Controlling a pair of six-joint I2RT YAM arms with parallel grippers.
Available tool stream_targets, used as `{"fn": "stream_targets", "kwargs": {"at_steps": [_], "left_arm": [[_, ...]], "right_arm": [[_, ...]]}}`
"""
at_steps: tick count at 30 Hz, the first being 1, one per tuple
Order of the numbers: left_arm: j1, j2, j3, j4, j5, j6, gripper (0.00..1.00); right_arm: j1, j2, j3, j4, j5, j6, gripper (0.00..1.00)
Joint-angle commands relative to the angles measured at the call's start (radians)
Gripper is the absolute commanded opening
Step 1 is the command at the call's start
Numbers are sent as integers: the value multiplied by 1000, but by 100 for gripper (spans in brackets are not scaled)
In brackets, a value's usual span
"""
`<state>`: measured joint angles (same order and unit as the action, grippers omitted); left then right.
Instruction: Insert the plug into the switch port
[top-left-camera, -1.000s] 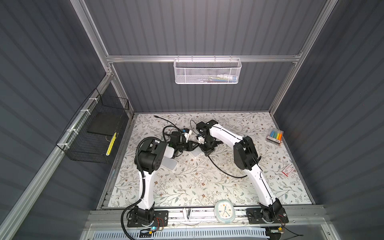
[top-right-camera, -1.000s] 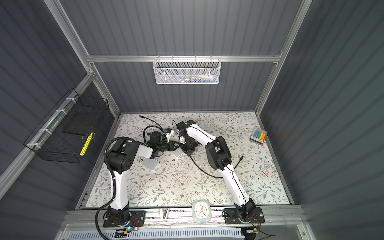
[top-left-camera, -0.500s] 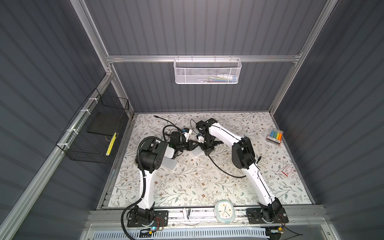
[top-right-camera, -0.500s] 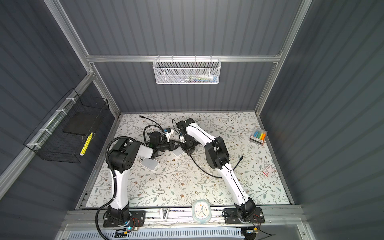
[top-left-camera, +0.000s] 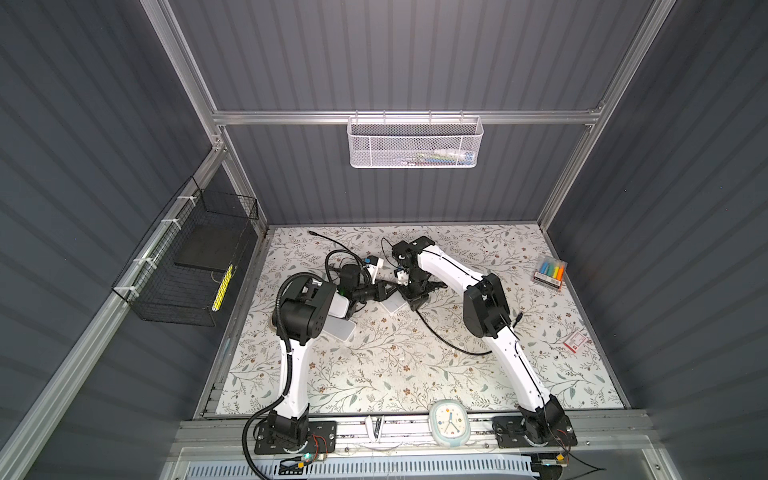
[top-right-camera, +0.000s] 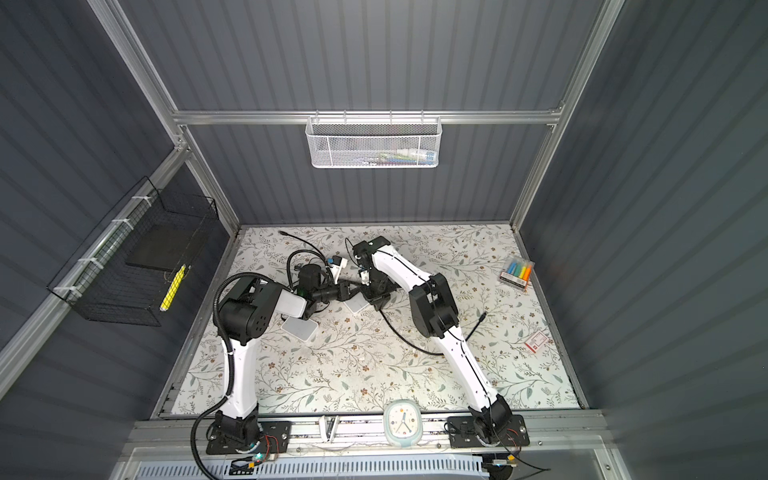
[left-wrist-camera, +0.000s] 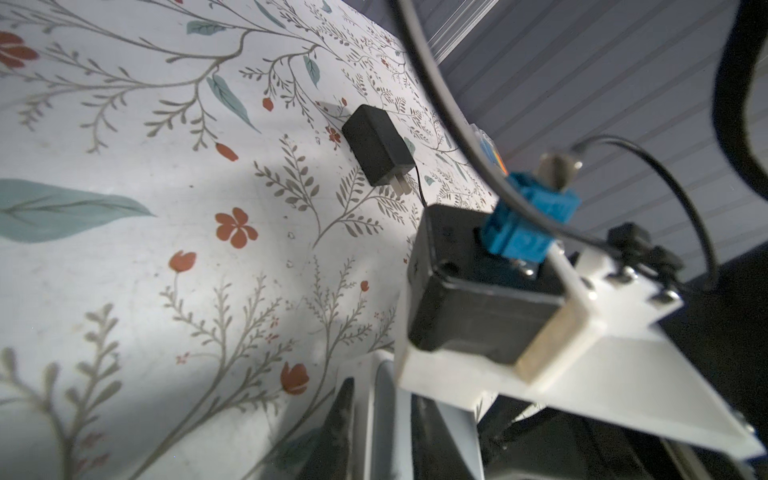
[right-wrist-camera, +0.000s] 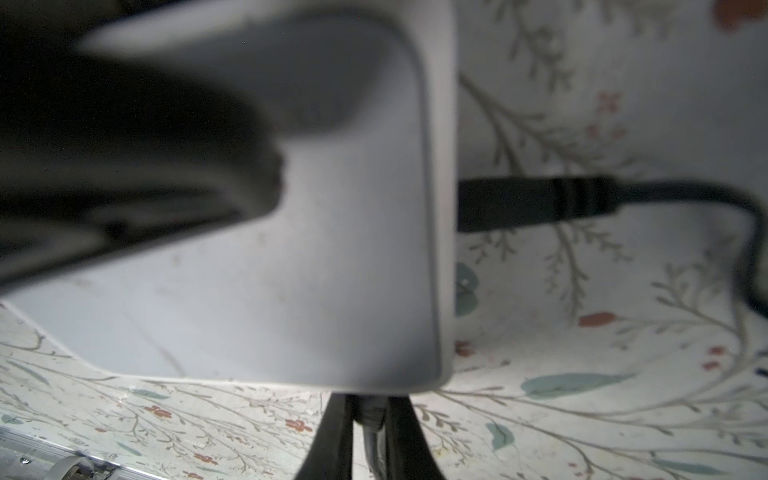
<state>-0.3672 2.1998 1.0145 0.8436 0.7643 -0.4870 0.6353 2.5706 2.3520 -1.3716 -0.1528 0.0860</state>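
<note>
Showing no visible shift over the past second, both arms are kept in place. Nearest, the cable (top-left-camera: 440, 343) is trailed toward the front edge of the worktop (top-left-camera: 374, 374). The right gripper (right-wrist-camera: 368, 419) is pinched nearly together, seemingly on that cable. At the worktop's middle, the plug (right-wrist-camera: 532, 203) is seen butted into the side of the switch (right-wrist-camera: 332, 270), which is clamped by the left gripper (left-wrist-camera: 386, 415). Insertion is judged complete, or nearly so.
</note>
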Motion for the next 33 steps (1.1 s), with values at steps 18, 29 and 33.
{"fn": "stream_targets", "kwargs": {"at_steps": [18,29,33], "left_arm": [[-214,106,5,-667,341,320,23],[-220,94,77,-973,264,512,21],[-223,90,74,-991,248,520,22]], "right_arm": [[-10,-7,98,556,-75,-8,0],[-20,-9,102,567,-60,9,0],[-26,-10,102,565,-45,13,0]]}}
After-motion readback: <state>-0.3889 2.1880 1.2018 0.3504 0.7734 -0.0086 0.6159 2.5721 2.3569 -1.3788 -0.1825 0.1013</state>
